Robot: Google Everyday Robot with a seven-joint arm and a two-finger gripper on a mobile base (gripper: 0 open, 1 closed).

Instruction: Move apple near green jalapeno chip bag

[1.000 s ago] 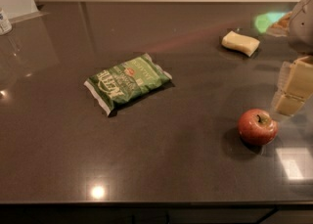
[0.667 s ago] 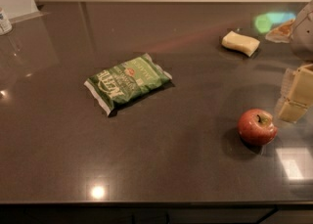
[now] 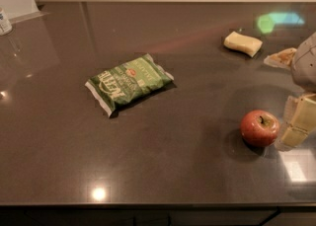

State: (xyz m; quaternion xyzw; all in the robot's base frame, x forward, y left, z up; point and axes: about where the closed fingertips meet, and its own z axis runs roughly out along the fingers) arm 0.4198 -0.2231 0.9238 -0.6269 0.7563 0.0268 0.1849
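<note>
The red apple (image 3: 259, 127) with a dark stem stands on the dark countertop at the right. The green jalapeno chip bag (image 3: 128, 82) lies flat near the middle, well to the left of the apple and apart from it. My gripper (image 3: 299, 120) shows at the right edge as pale blocky fingers just right of the apple, close to it and low over the counter. Part of the gripper is cut off by the frame edge.
A pale yellow rectangular block (image 3: 242, 43) lies at the back right. My gripper's other finger shows near the right edge. A small container (image 3: 5, 21) stands at the far left. The counter's front edge (image 3: 148, 204) runs along the bottom.
The gripper has drifted a little lower beside the apple. The apple and the bag have not moved.
</note>
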